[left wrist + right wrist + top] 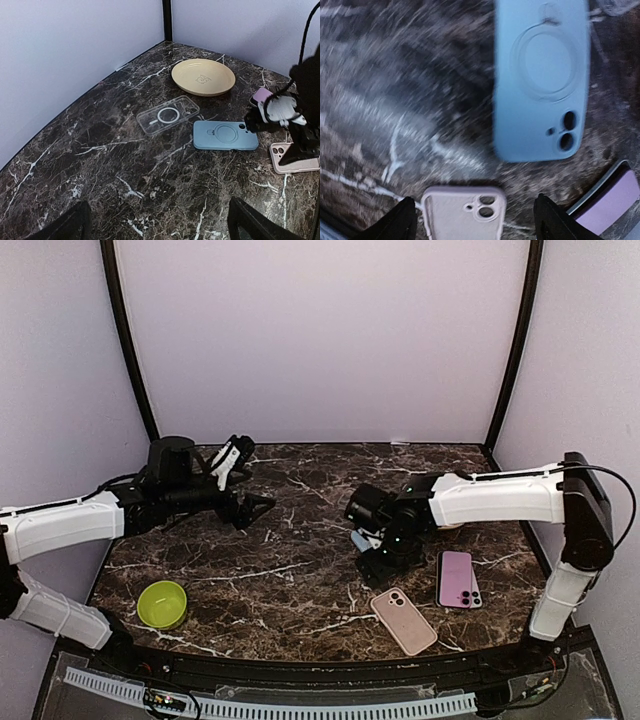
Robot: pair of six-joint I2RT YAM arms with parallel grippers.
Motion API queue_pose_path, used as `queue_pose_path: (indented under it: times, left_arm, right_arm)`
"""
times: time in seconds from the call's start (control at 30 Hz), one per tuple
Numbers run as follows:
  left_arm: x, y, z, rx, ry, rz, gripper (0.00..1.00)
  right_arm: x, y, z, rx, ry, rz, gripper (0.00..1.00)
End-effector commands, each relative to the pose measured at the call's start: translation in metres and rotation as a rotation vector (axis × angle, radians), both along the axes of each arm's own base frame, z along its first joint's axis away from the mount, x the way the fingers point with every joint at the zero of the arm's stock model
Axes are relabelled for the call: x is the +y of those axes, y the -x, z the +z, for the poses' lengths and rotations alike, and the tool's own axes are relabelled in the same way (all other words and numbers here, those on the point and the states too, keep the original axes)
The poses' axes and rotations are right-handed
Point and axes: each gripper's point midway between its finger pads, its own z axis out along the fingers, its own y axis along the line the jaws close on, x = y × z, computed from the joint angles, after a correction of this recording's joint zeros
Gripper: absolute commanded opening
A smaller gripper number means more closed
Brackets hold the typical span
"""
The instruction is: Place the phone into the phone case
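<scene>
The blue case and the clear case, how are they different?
The blue case is opaque; the clear case is see-through, showing the table beneath. The clear case lies nearer the yellow plate, the blue case nearer the pink case. Both lie flat, each with a round ring.

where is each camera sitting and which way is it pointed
Top external: above and behind the arm bases, facing down at the table; both arms show, with left hand and right hand.
Left wrist: on the left arm, facing across the table toward the blue case; its own fingertips fill the bottom corners.
Right wrist: on the right arm, facing nearly straight down on the blue case; its fingertips show at the bottom.
Shared: both wrist views show the blue case.
</scene>
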Motion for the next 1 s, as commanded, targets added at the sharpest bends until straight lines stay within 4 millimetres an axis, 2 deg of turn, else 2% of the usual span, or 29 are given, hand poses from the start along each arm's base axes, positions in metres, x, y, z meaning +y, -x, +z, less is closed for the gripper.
queue_pose_path:
  times: [0.0,0.13,0.23,0.37,0.53,0.7,0.77,0.9,0.97]
  left_arm:
    - [-0.006,0.008,0.021,-0.067,0.051,-0.052,0.97]
    - [-0.006,0.007,0.016,-0.055,0.049,-0.046,0.97]
    - [-0.006,0.007,0.014,-0.054,0.045,-0.044,0.97]
    - [-0.005,0.007,0.014,-0.058,0.043,-0.039,0.97]
    - [-0.005,0.008,0.014,-0.061,0.044,-0.037,0.97]
    - [-0.004,0.008,0.018,-0.076,0.046,-0.037,0.97]
    - [-0.004,0.01,0.021,-0.081,0.052,-0.04,0.97]
    - [-0.005,0.011,0.023,-0.083,0.057,-0.045,0.97]
    - [-0.004,0.01,0.023,-0.089,0.053,-0.039,0.97]
  right_arm:
    - [0.0,0.064,-0.007,0.168,0.033,-0.01,0.78]
    - [0.019,0.094,-0.019,0.24,-0.029,-0.009,0.69]
    - [0.011,0.109,-0.034,0.275,0.011,-0.027,0.65]
    - [0.005,0.116,-0.047,0.299,0.014,-0.053,0.49]
    - [0.005,0.113,-0.054,0.283,0.028,-0.062,0.29]
    - [0.014,0.111,-0.06,0.297,0.028,-0.069,0.0]
    - [0.028,0.101,-0.055,0.271,0.016,-0.058,0.0]
    - [0.072,0.07,-0.041,0.2,-0.064,-0.036,0.0]
    - [0.085,0.059,-0.043,0.199,-0.099,-0.036,0.0]
